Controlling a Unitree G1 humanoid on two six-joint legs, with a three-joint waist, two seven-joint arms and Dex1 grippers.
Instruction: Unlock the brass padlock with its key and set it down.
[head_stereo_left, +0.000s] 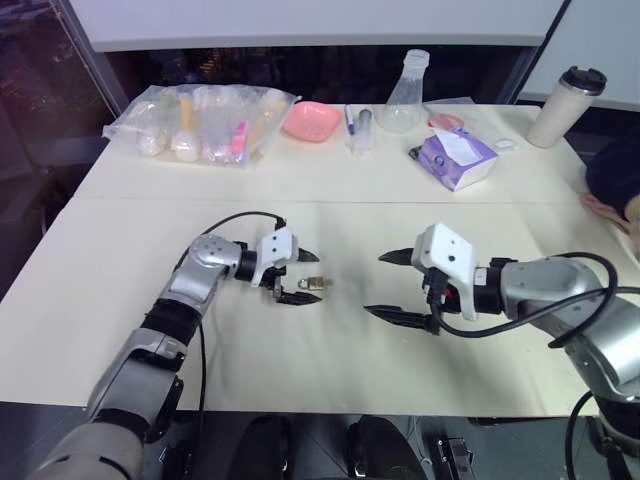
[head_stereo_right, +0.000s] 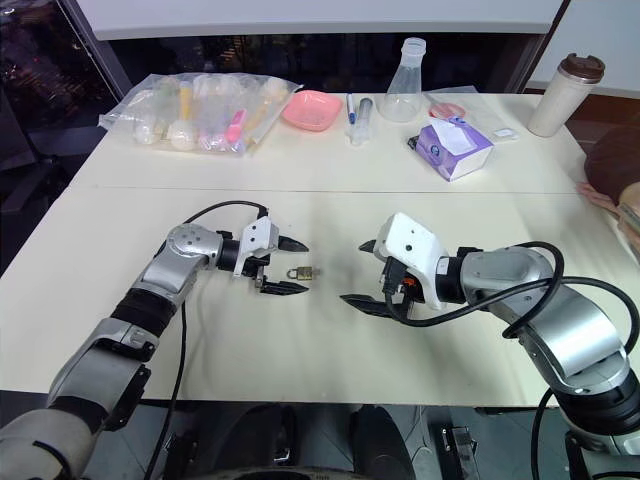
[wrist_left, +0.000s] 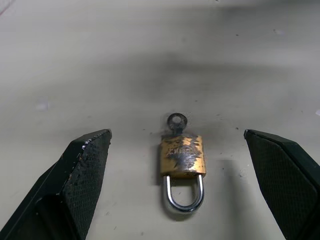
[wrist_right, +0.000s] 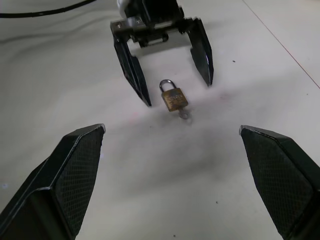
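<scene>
Left gripper (head_stereo_left: 303, 276) is spread wide, nothing in it, fingers pointing toward the robot's right w/ one tip either side of the brass padlock (head_stereo_left: 313, 285). Not touching it tho, there's a clear gap on both sides in the left wrist view. Padlock lies flat on the table (head_stereo_left: 330, 215), shackle end toward the left gripper, and the key (wrist_left: 176, 122) is stuck in the bottom of the body, poking out the far side. The shackle is closed.

Right gripper (head_stereo_left: 397, 285) is also wide open and empty, pointing at the padlock from the other side, well apart from it, raised a bit off the surface.

Surface is a pale cream tabletop w/ a seam running across it behind the arms. Back edge has the clutter: clear plastic bag (head_stereo_left: 202, 124) full of small bottles, pink dish (head_stereo_left: 310, 120), glass flask (head_stereo_left: 404, 96), purple tissue pack (head_stereo_left: 455, 158), a tumbler (head_stereo_left: 564, 106) w/ dark lid at the far right. Someone's hand (head_stereo_left: 607, 210) rests on the right edge. Behind the table it's dark glass w/ a white band above.
</scene>
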